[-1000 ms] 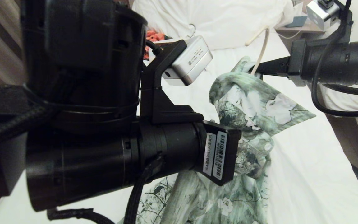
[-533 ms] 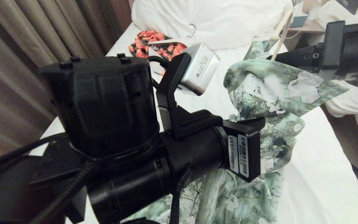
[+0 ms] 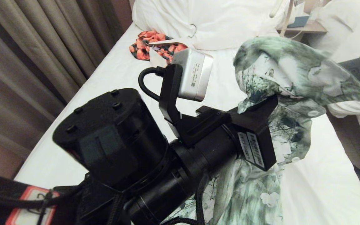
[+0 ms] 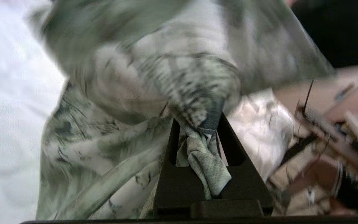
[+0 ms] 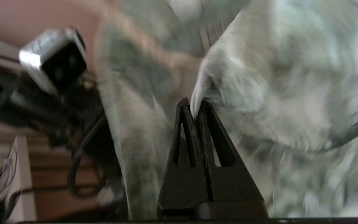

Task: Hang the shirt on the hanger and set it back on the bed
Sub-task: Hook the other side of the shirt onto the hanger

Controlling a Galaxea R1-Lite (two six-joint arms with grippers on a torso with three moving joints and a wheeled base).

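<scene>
The green-and-white floral shirt [image 3: 292,72] hangs lifted above the bed [image 3: 111,81], its lower part trailing onto the sheet. My left gripper [image 3: 272,101] reaches up under it and is shut on a bunched fold of the shirt [image 4: 208,161], as the left wrist view shows [image 4: 197,119]. My right gripper [image 5: 194,105] is shut, with a thin pale edge of the shirt pinched at its tips and shirt cloth [image 5: 275,93] draped over it. In the head view the shirt hides that gripper. A cream stretch of the hanger [image 3: 289,15] sticks up above the shirt.
An orange-and-black floral garment [image 3: 148,43] and a white hanger with a metal hook [image 3: 193,29] lie by the bunched duvet [image 3: 214,22]. Curtains [image 3: 27,47] run along the left. A nightstand [image 3: 305,26] and another bed [image 3: 342,28] stand on the right.
Both grippers have risen with the shirt. The right one moved up and to the right, going behind the cloth. The left wrist rolled and climbed, and the hanger now pokes out higher.
</scene>
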